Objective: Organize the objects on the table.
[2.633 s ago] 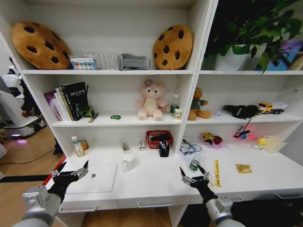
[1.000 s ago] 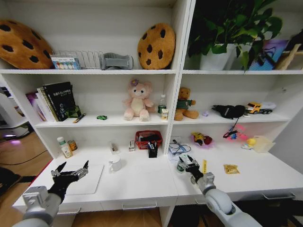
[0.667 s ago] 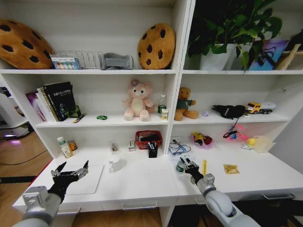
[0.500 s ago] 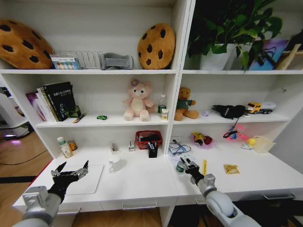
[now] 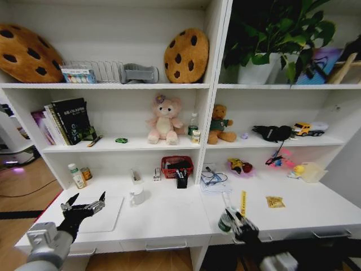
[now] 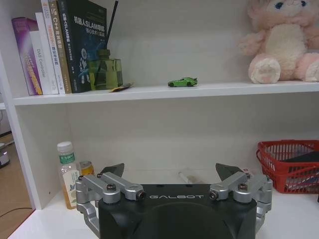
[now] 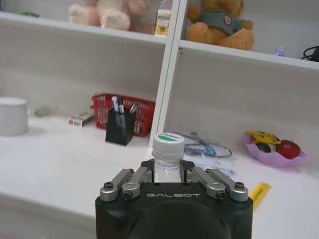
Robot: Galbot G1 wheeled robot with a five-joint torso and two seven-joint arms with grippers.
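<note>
White table (image 5: 169, 217) | right gripper (image 5: 236, 219) clamps small bottle (image 7: 167, 158) | left gripper (image 5: 83, 208) spread, empty

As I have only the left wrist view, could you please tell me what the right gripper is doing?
Observer: The right gripper is shut on a small bottle with a green-and-white cap.
Operator: Thank you. Where is it over the desk?
Observer: In the head view it is near the desk's front edge, right of the shelf divider.
Operator: And what lies under my left gripper?
Observer: The left gripper, open, hovers over the left part of the laptop.
</note>
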